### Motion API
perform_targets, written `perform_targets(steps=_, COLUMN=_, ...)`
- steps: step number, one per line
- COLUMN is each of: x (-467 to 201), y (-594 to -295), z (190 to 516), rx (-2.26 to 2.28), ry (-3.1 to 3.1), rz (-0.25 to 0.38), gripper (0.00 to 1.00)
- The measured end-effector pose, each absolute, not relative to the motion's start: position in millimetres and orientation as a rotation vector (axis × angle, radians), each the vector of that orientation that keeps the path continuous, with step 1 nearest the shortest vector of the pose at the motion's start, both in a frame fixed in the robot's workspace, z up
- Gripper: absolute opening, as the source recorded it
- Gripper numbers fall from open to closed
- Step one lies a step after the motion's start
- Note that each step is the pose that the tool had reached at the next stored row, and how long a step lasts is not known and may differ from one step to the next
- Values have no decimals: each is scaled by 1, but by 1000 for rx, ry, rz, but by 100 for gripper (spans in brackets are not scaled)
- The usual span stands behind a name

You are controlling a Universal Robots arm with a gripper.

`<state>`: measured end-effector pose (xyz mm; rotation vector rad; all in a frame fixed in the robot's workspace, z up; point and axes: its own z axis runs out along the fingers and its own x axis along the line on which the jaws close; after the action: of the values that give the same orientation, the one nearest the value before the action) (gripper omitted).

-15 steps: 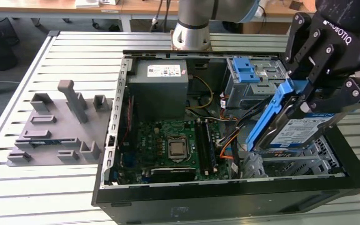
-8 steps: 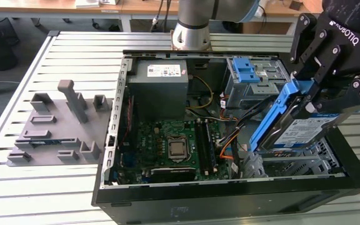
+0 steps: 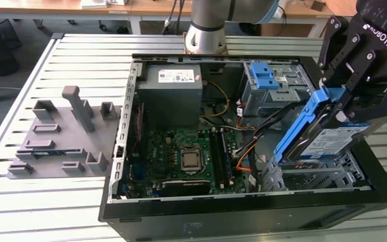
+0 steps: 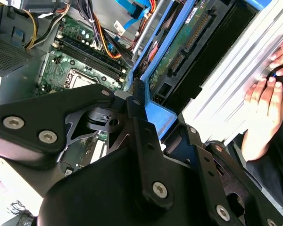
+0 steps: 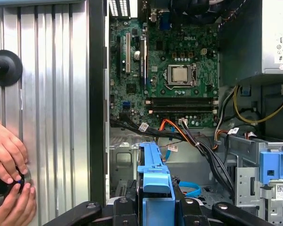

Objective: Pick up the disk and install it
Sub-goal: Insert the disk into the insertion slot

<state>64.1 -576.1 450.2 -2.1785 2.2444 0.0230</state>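
The disk (image 3: pixel 331 140) is a silver-grey drive with a white-and-blue label in a blue bracket (image 3: pixel 302 123). It hangs tilted on edge above the open computer case (image 3: pixel 247 207), on the exterior view's right, over the bare metal drive bay (image 3: pixel 318 177). My black gripper (image 3: pixel 339 107) is shut on its upper end. In the second wrist view the disk's green circuit-board underside (image 4: pixel 187 43) and bracket (image 4: pixel 156 113) run between my gripper's fingers (image 4: pixel 142 123). In the first wrist view the bracket (image 5: pixel 155 181) sticks out from my gripper (image 5: pixel 155 209) toward the case's inside.
Inside the case lie the motherboard (image 3: pixel 188 155), the grey power-supply box (image 3: pixel 173 84), loose cables (image 3: pixel 247 143) and a metal cage with light-blue tabs (image 3: pixel 266 76). A grey fixture (image 3: pixel 59 136) stands on the slatted table at the exterior view's left. A person's hands (image 5: pixel 9 169) hold a black knob beside the case.
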Motion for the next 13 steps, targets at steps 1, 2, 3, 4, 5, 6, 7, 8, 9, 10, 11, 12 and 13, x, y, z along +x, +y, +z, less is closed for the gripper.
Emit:
perform_targets(steps=1, x=65, y=-576, z=450, rx=-2179, ry=2244, rz=23, gripper=37)
perform_targets(steps=2, x=66, y=-576, z=450, rx=-2179, ry=2244, rz=23, gripper=37)
perform_targets(steps=3, x=67, y=-576, z=449, rx=-2179, ry=2243, rz=23, gripper=37)
perform_targets(steps=4, x=68, y=-576, z=449, rx=-2180, ry=2243, rz=23, gripper=37)
perform_targets(steps=5, x=68, y=-576, z=448, rx=-2181, ry=2242, rz=23, gripper=37)
perform_targets(steps=6, x=68, y=-576, z=448, rx=-2182, ry=2241, rz=23, gripper=37)
perform_targets(steps=7, x=69, y=-576, z=447, rx=-2183, ry=2240, rz=23, gripper=37)
perform_targets(steps=8, x=69, y=-576, z=446, rx=-2183, ry=2240, rz=23, gripper=37)
perform_targets(steps=9, x=70, y=-576, z=446, rx=-2183, ry=2240, rz=23, gripper=37)
perform_targets(steps=10, x=70, y=-576, z=445, rx=-2183, ry=2240, rz=23, gripper=37)
perform_targets(steps=11, x=71, y=-576, z=445, rx=-2183, ry=2240, rz=23, gripper=37)
perform_targets(steps=12, x=71, y=-576, z=444, rx=-2183, ry=2240, rz=23, gripper=37)
perform_targets(steps=13, x=71, y=-576, z=443, rx=-2183, ry=2240, rz=23, gripper=37)
